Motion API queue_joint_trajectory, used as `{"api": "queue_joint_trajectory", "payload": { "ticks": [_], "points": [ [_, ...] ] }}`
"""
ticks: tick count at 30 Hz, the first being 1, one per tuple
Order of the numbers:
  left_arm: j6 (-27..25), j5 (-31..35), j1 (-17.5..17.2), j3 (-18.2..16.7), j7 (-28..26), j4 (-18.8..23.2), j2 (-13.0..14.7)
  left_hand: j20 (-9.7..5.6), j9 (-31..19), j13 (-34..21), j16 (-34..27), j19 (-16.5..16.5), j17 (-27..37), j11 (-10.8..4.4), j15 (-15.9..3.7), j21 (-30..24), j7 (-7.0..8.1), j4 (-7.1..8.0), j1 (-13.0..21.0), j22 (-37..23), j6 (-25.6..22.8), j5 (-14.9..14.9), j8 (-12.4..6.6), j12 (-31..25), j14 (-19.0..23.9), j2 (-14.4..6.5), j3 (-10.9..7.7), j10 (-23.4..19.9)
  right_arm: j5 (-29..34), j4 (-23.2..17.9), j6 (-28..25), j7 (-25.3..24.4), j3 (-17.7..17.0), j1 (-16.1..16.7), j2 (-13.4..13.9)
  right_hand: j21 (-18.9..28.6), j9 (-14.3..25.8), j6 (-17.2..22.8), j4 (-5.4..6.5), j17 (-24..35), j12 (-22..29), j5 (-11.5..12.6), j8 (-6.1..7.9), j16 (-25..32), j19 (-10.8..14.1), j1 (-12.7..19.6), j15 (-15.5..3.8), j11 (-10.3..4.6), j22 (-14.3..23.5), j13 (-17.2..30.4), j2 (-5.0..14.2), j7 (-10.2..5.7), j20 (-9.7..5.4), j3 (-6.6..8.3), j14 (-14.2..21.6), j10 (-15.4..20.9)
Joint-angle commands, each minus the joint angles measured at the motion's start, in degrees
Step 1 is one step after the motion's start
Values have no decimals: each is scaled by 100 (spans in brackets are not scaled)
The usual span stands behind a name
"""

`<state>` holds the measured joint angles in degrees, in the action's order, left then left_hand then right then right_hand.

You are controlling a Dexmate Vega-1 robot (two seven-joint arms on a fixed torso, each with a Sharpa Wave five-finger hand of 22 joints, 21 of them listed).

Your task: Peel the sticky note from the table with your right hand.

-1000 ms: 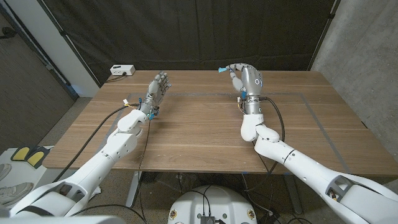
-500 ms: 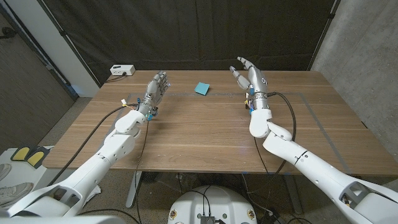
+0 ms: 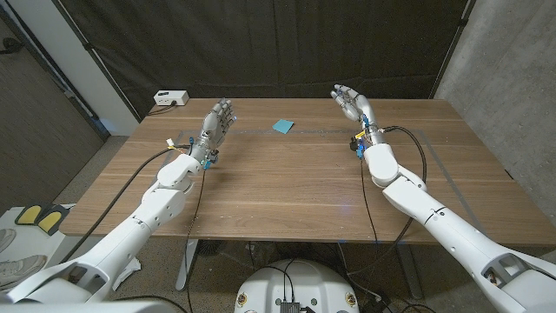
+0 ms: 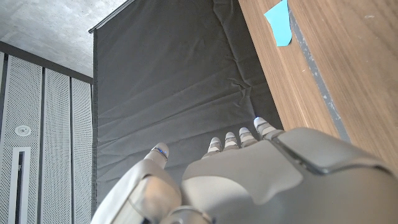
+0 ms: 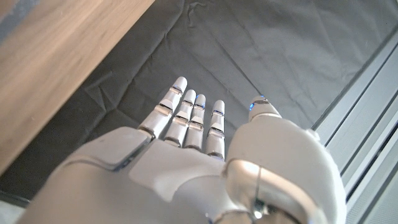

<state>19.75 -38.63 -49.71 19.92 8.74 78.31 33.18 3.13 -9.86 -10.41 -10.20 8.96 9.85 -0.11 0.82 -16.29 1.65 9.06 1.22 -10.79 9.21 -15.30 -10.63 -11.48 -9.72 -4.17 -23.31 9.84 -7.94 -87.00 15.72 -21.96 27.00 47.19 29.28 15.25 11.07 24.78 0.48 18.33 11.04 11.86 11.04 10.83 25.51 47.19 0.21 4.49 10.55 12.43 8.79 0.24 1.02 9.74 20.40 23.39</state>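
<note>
Left hand raised over the table, fingers straight and close, empty. Blue sticky note flat on the wood between both hands, untouched. Right hand raised, fingers spread, holding nothing.

Left wrist view. The palm of the left hand, a smooth pale grey shell, occupies the lower part, its fingers extended and slightly apart, holding nothing. Beyond the fingertips hangs a creased dark fabric curtain. The brown wood-grain tabletop bears a thin grey line, with a small light-blue square sticky note lying on it just beside the line. A perforated grey wall panel stands beside the curtain.
</note>
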Motion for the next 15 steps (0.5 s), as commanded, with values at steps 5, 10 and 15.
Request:
{"api": "queue_joint_trajectory", "payload": {
  "ticks": [5, 10, 15],
  "points": [
    [29, -237, -89, -101, 325, 35, 117, 46, -18, -12, -27, 8, 20, 24, 21, 16, 31, -17, 69, -24, 10, -13, 6, -10, -497, -227, 3, 256, -1228, 29, 115, 698, -381, 43, -95, -11, 9, 118, 4, -3, 64, -22, 57, 63, 5, -72, 53, 63, 12, 3, -8, 78, 69, 48, 83, 114],
    [-20, -338, -50, -77, 520, -85, 107, 48, -18, -13, -27, 2, 20, 33, 21, 18, 25, -18, 73, -24, 7, -12, 6, -13, -494, -229, 4, 247, -1093, -32, -40, 538, -317, 36, -152, -7, 9, 153, 3, -9, 81, -31, 68, 87, 22, -98, 57, 72, 15, 1, -6, 102, 75, 59, 129, 155],
    [-185, -426, 20, -12, 671, -208, 78, 42, -18, -13, -24, 3, 20, 45, 22, 22, 16, -17, 75, -25, 10, -12, 8, -2, -500, -235, 4, 275, -1033, 214, 151, 656, -170, -91, -307, -35, 8, 139, -4, -18, 77, -38, 58, 80, -43, -119, 58, 71, 19, 0, -9, 94, 98, 73, 103, 147]
  ]
}}
